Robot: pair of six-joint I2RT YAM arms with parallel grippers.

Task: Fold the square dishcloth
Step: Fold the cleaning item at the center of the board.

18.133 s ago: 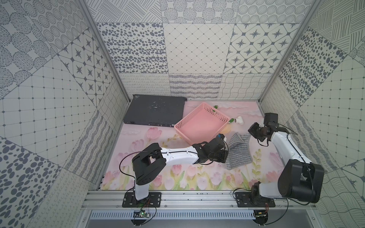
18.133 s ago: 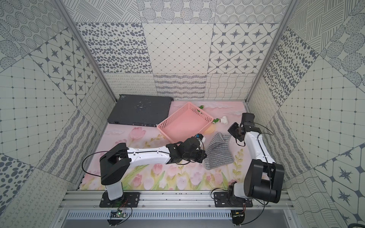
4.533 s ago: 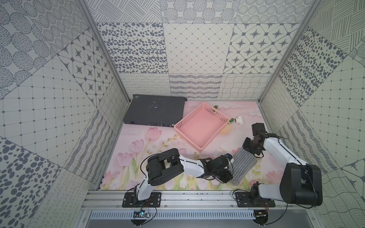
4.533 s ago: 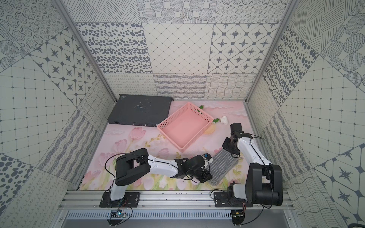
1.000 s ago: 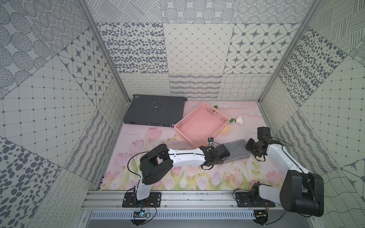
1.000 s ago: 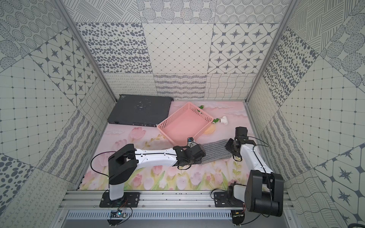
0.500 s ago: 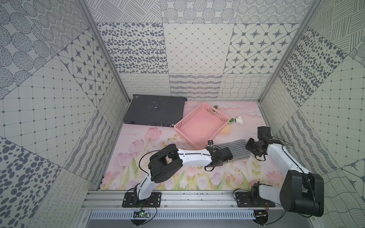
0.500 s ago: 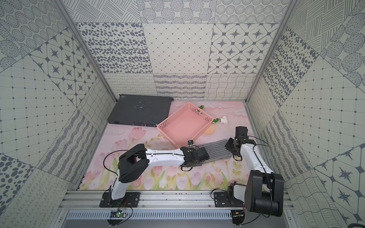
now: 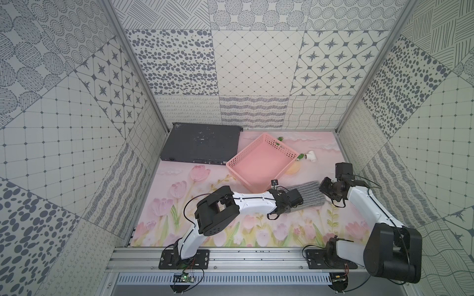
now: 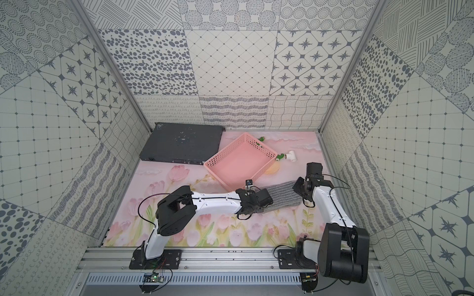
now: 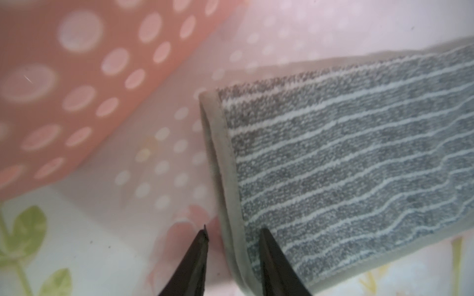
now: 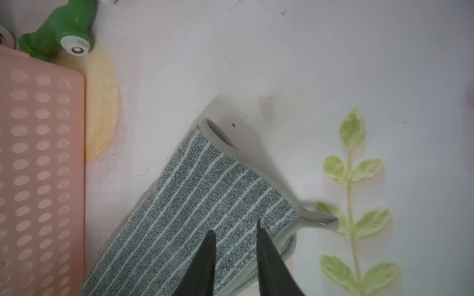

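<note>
Moved since the earlier frames: square dishcloth (image 9: 306,193), formerly slantwise near the front rail, now stretched crosswise between left tool (image 11: 234,230) and right tool (image 12: 234,226). Its fold is narrower than at the start, a long strip.

Item 1, square dishcloth. Grey, with thin pale stripes and a pale hem. Folded double, flat on the tulip-print tabletop (image 9: 256,230). One short end lies under each tool. Hanging loop (image 12: 320,220) at the right-tool end, lying on the tabletop just beside that tool's tips.

Item 2, left tool. Jaws parted narrowly, nothing clamped. Fingers (image 11: 195,261) straddle the hemmed short end, one tip over bare tabletop just outside the hem, the other over the striped face. Whether the tips touch the cloth cannot be told.

Item 3, right tool. Jaws parted by a like gap, holding nothing. Both tips stand over the striped face near the loop corner, with the cloth flat and unpinched between them.

Item 4, pink perforated basket (image 9: 282,148). Just beyond the left tool. Its near corner is close to the cloth's long edge but apart from it.

Item 5, green fitting (image 12: 59,33) and white tee fitting (image 9: 311,156). Beyond the right tool, just beside the basket's corner.

Item 6, dark flat case (image 9: 202,147). Well beyond the left tool, against the back wall.
</note>
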